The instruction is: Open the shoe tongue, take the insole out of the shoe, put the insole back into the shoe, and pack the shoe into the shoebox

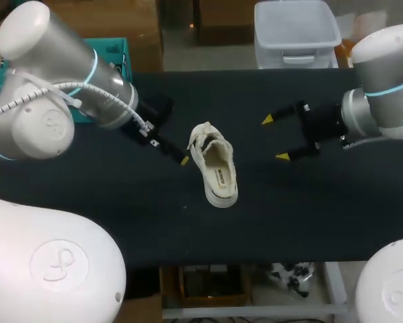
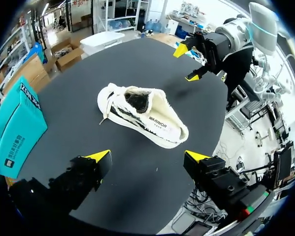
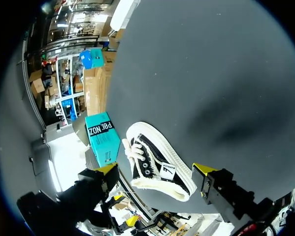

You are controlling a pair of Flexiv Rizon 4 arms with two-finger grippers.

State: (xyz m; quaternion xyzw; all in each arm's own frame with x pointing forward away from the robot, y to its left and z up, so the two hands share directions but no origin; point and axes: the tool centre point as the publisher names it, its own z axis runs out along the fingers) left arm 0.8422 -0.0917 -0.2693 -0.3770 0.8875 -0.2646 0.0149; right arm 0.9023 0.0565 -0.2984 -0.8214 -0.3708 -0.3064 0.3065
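Black worktop [image 1: 302,215] fills the frame, with the shoe [image 1: 214,165] lying on its sole at the centre. I see my left hand [image 2: 148,157] spread before it, and my right hand [image 1: 275,138] spread at centre right, both empty.

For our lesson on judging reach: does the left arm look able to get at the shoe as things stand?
Probably yes. The left gripper is open, close by the shoe, with only bare table between them and nothing covering the shoe.

The shoe [image 1: 218,168] is black canvas with a smooth rubber sole [image 2: 163,141]; the table [image 1: 322,215] is matt black.
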